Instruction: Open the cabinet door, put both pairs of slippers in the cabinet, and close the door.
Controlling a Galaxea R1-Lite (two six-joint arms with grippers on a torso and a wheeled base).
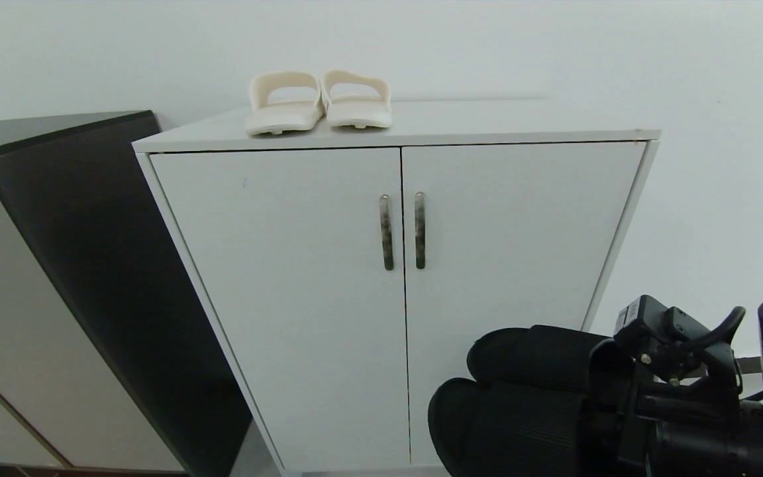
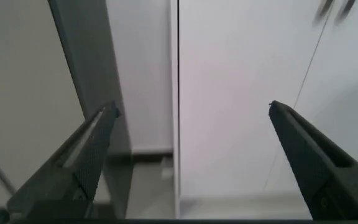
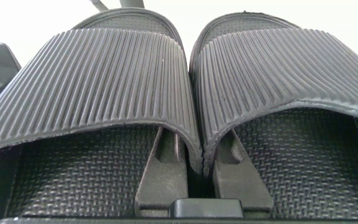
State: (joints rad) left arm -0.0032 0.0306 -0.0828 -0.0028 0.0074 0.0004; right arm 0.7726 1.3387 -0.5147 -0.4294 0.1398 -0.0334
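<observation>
- Head: cabinet (image 1: 289, 298) shut; cream slippers (image 1: 320, 101) on top, 12 o'clock; black slippers (image 1: 520, 391) at 5 o'clock.
- Left wrist: my left gripper (image 2: 191, 109) wide, empty, facing cabinet.
- Right wrist: right gripper (image 3: 197, 167) pinches black slippers' inner edges; thin grip, could slip.

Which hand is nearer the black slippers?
Right. The right hand is shut on the black slippers, pinching their inner sides; the left hand is open, facing the cabinet front, touching nothing.

White cabinet (image 1: 275, 278), cream slippers (image 1: 318, 106) — black slippers (image 3: 123, 81) with ribbed straps, diamond-textured footbeds.
</observation>
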